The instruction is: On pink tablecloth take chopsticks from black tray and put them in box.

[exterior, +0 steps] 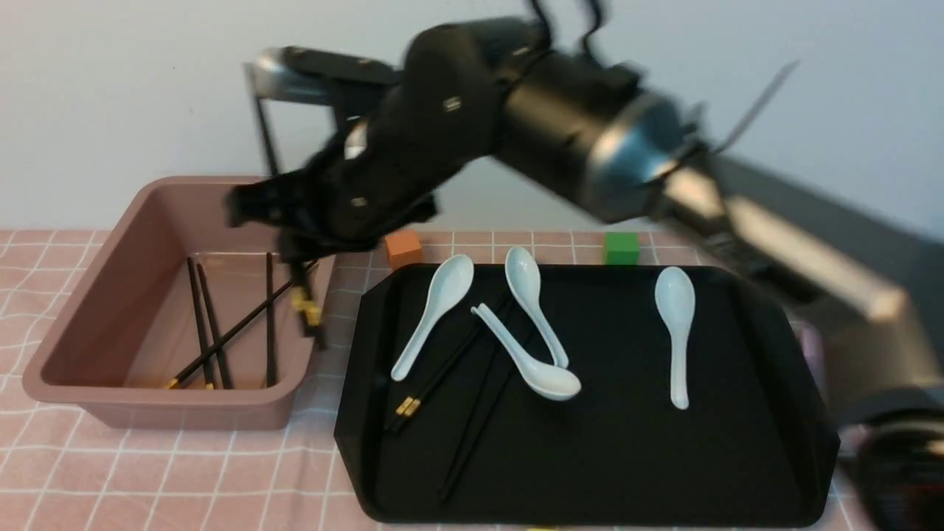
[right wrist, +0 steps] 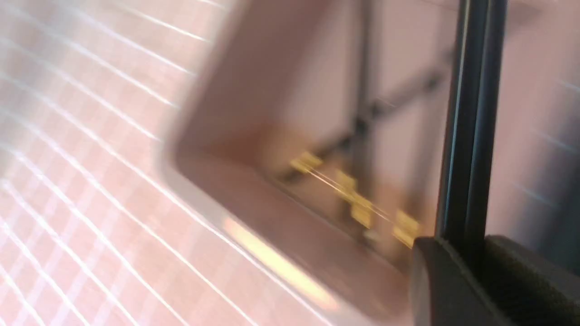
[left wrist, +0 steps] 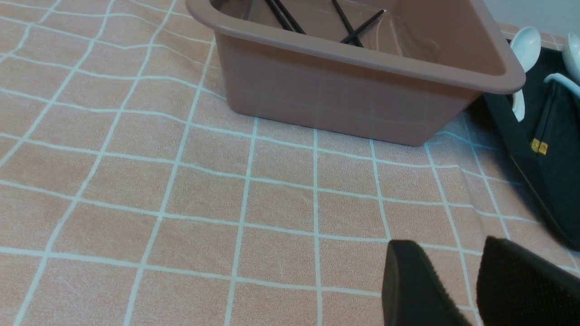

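The box [exterior: 162,399] sits at the tablecloth's [exterior: 147,472] left, the tray [exterior: 627,457] right of it; chopsticks [exterior: 270,324] lie in both, spoons [exterior: 675,295] on the tray.

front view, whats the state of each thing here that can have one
box: upright, holds four loose chopsticks
black tray: flat, holds four spoons
tray chopsticks: lying flat, partly under spoons
right gripper: shut on held chopsticks, at the box's right rim
left gripper: open, empty, above the pink tablecloth
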